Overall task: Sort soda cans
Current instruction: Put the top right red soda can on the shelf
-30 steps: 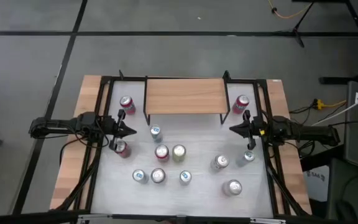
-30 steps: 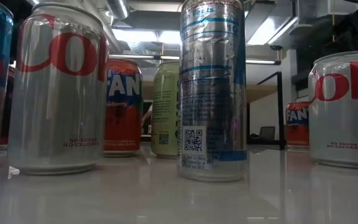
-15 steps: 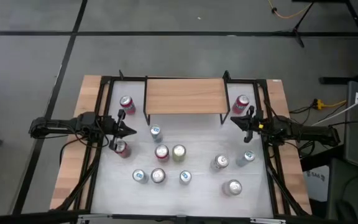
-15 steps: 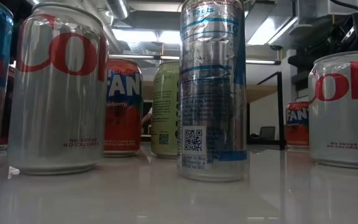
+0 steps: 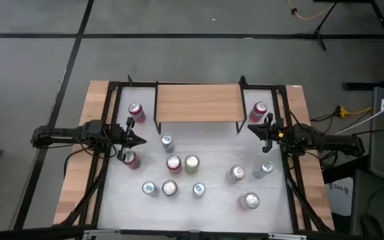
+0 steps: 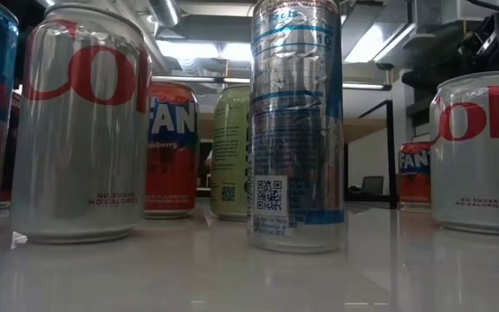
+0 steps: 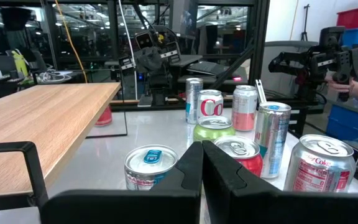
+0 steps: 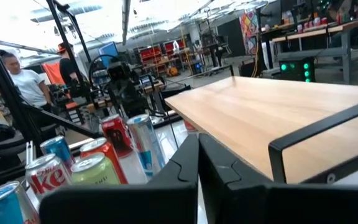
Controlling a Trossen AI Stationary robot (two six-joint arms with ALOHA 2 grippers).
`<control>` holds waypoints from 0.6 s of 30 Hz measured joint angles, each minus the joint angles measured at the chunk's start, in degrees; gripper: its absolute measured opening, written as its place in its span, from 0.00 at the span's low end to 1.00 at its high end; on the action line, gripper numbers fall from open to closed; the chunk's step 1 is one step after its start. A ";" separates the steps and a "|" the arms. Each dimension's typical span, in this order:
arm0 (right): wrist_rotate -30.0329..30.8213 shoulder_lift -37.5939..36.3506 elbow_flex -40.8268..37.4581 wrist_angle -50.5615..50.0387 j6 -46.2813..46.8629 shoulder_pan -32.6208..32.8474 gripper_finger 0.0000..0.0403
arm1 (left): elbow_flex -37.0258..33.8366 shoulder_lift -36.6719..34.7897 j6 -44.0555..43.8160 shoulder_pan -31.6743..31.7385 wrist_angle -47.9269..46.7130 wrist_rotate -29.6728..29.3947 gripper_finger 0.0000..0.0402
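Cans (image 5: 192, 163) stand upright across the middle and lower part of the bench (image 5: 205, 150) in the high view, all with their long axis vertical, so any grasp comes from the side. Two red ones sit apart in the upper corners, one at upper left (image 5: 136, 111) and one at upper right (image 5: 259, 110), either side of the wooden shelf (image 5: 197, 101).

The left gripper (image 5: 140, 141) sits at the left of the frame with its fingers pressed together — nothing is between them. A red can (image 5: 130, 159) stands just below it in that picture, almost touching the arm, and a small blue-topped can (image 5: 167, 141) lies just ahead of its tip, toward the centre. Both fall to this arm by nearness.

The right gripper (image 5: 251, 131) is likewise closed and empty, at the right of the frame, pointing inward. The upper-right red can stands close by, just above it, while a silver can (image 5: 237, 174) and a slim blue one (image 5: 267, 168) lie below — farther off, yet clearly on this arm's side.
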 joint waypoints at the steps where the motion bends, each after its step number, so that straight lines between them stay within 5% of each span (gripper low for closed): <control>1: 0.00 -0.02 0.00 0.03 0.00 0.00 0.00 | 0.00 -0.02 0.00 0.00 0.00 -0.10 0.00; 9: -0.81 0.00 0.00 2.17 -0.02 0.00 0.04 | 0.00 0.00 0.00 0.00 0.22 -1.44 0.00; 18: -2.40 0.00 4.74 5.05 0.46 0.00 0.48 | 0.00 0.00 -0.07 0.01 1.51 -1.49 0.00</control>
